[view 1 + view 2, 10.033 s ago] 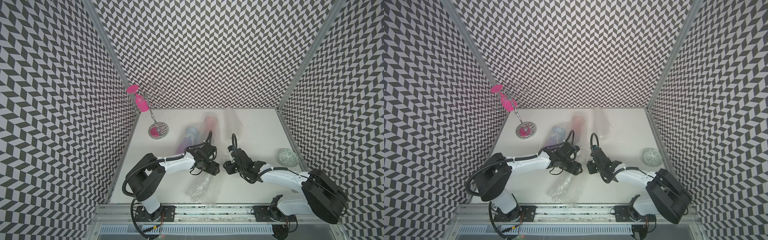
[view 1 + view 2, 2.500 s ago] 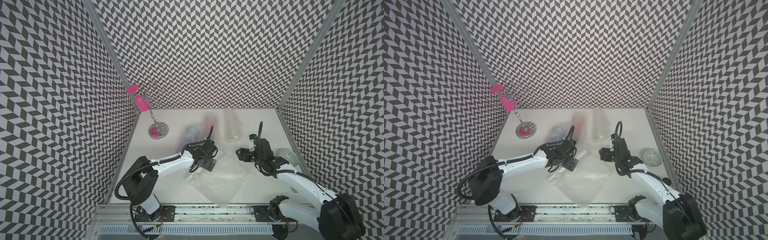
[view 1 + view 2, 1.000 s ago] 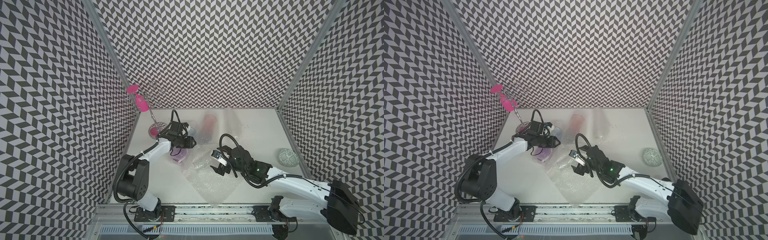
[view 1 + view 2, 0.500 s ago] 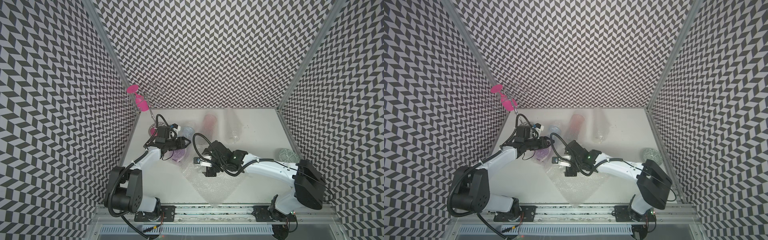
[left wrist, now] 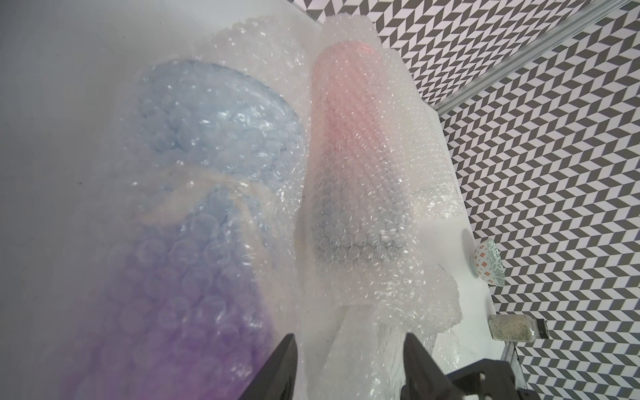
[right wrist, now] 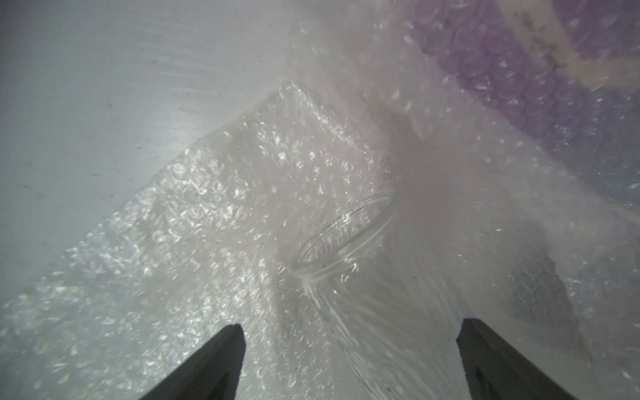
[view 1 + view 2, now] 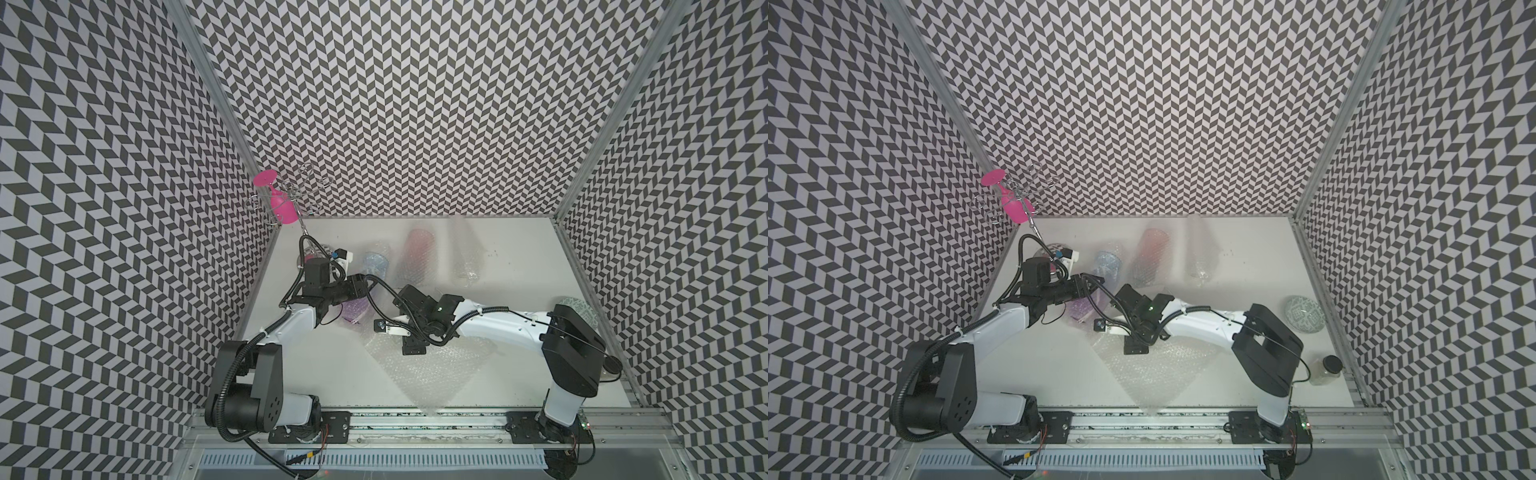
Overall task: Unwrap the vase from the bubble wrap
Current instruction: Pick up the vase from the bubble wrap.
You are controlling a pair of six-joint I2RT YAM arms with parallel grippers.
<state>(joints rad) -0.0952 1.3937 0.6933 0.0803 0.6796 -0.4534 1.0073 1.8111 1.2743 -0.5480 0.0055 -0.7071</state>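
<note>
Two pincers: my right pincer (image 6: pixel 349 323) stands spread wide over the clear vase (image 6: pixel 343 239) on opened bubble wrap (image 6: pixel 207 214) beneath it, probably to lift it free; whether my left pincer (image 5: pixel 349 337) grips, I cannot tell.

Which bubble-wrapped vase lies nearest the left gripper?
The blue-and-purple vase, right beside the left gripper. The red-and-grey vase lies farther ahead of the fingers.

Rear-right desk (image 7: pixel 519 266) lies bare. Wrapped vases (image 7: pixel 417 253) crowd the rear middle. A bowl (image 7: pixel 1304 319) and jar (image 7: pixel 1325 370) line the right edge.
</note>
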